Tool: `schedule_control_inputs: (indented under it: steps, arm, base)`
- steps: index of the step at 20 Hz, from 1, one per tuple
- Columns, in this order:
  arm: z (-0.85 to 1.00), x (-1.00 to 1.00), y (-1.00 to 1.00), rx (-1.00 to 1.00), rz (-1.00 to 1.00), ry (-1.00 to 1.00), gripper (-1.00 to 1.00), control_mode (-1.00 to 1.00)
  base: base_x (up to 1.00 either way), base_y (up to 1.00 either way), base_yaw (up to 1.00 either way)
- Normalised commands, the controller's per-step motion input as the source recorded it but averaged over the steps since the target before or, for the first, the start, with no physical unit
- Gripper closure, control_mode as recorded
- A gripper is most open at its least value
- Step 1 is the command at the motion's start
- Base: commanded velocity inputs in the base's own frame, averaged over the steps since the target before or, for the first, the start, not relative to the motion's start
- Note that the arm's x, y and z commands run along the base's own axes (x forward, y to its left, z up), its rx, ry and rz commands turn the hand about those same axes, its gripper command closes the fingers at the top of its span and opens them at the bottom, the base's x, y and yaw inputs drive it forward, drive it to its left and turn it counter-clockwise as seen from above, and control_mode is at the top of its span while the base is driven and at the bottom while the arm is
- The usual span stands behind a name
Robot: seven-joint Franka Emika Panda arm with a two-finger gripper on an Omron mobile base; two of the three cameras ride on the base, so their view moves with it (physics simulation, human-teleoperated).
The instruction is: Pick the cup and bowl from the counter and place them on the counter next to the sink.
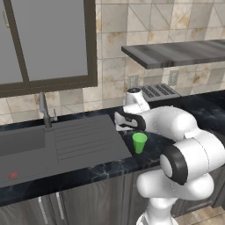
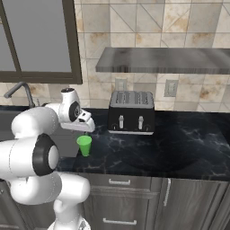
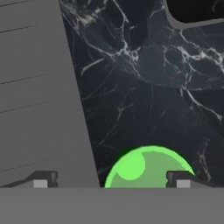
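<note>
The green cup (image 1: 139, 143) is standing upright on the black marble counter (image 1: 151, 151), just beside the right edge of the grey sink (image 1: 66, 143) and its ribbed drainboard, and nothing is gripping it. In the right base view the cup (image 2: 84, 145) is sitting on the counter (image 2: 179, 143) to the left of the toaster (image 2: 131, 112), well apart from it, with the white arm reaching over it from the left. The tool (image 3: 111, 183) is hanging above the cup with its jaws standing wide: in the hand view the two dark fingertips (image 3: 41, 180) are showing far apart at the bottom, one over the grey drainboard and the other beside the cup's rim, and the cup (image 3: 148, 168) is lying between them, nearer the right fingertip, seen from above with its round green inside showing. The fingertips are not touching the cup's wall as far as the hand view shows. The sink (image 3: 39, 87) is taking up the left side of that view and the veined counter (image 3: 140, 87) the rest, with a corner of the toaster's base at the top right. In the left base view the curved metal faucet (image 1: 44, 110) is rising behind the basin, below the window, and a grey shelf (image 1: 176, 52) is hanging on the tiled wall above the toaster (image 1: 160, 91).
</note>
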Motion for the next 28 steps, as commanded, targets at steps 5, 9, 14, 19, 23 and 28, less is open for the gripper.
schedule_control_inputs:
  steps: [5,9,14,19,23,28]
  arm:
    - [0.01,0.05,-0.26,-0.06,0.01,0.00,-1.00,-1.00]
    - [0.17,0.09,-0.24,-0.02,0.01,0.00,-1.00,-1.00]
    - [0.34,-0.24,-0.13,0.00,0.06,0.00,-1.00,-1.00]
    - [0.29,-0.65,-0.06,0.00,0.07,0.02,-1.00,-1.00]
    - [0.00,-0.82,-0.01,0.03,0.04,0.01,-1.00,-1.00]
    - [0.00,-0.81,-0.04,0.06,0.04,0.01,-1.00,-1.00]
  base:
    - [0.00,0.00,0.00]
    - [0.00,0.00,0.00]
    - [0.00,0.00,0.00]
    - [0.00,0.00,0.00]
    - [0.00,0.00,0.00]
    - [0.00,0.00,0.00]
